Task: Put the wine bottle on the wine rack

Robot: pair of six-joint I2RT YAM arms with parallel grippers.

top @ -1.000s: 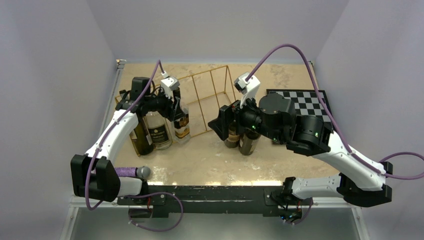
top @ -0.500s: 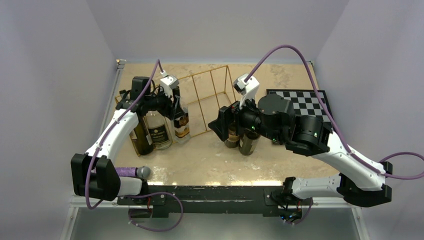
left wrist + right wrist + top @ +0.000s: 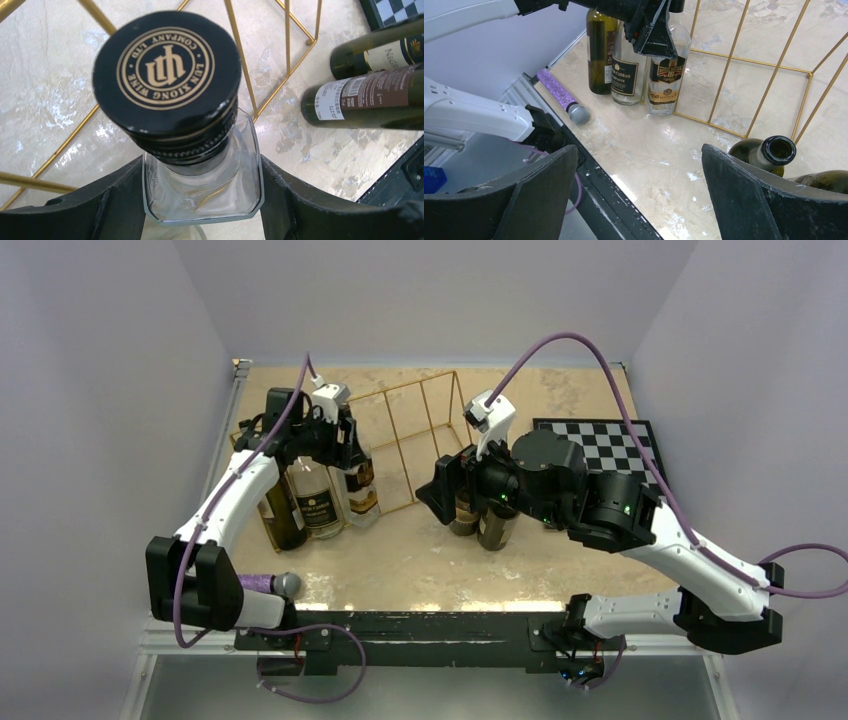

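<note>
At the left of the table, the left gripper (image 3: 343,443) clamps the clear, square-shouldered wine bottle (image 3: 362,483) just under its black cap, one finger (image 3: 95,212) pressed against each glass shoulder. The hold is high and the glass is smooth, so I judge the bottle could swing or slip once it is tipped toward the rack. It stands at the right of a tight row, beside another clear bottle (image 3: 318,502) and a dark green bottle (image 3: 283,518). A careless sideways pull could knock those over. I cannot tell whether its base is clear of the table. The left arm reaches forward from its base, elbow raised, wrist pointing down over the cap.

Around the held bottle and the two beside it stands the gold wine rack (image 3: 425,420), its right-hand slots unfilled. Its thin wires could catch the bottle's body.

Further right, the right gripper (image 3: 441,486) hovers with its jaws spread wide, holding nothing, above two dark bottles (image 3: 482,520) standing together. Any drop could topple them. That arm is folded, forearm crossing in front of the chessboard (image 3: 612,443).
</note>
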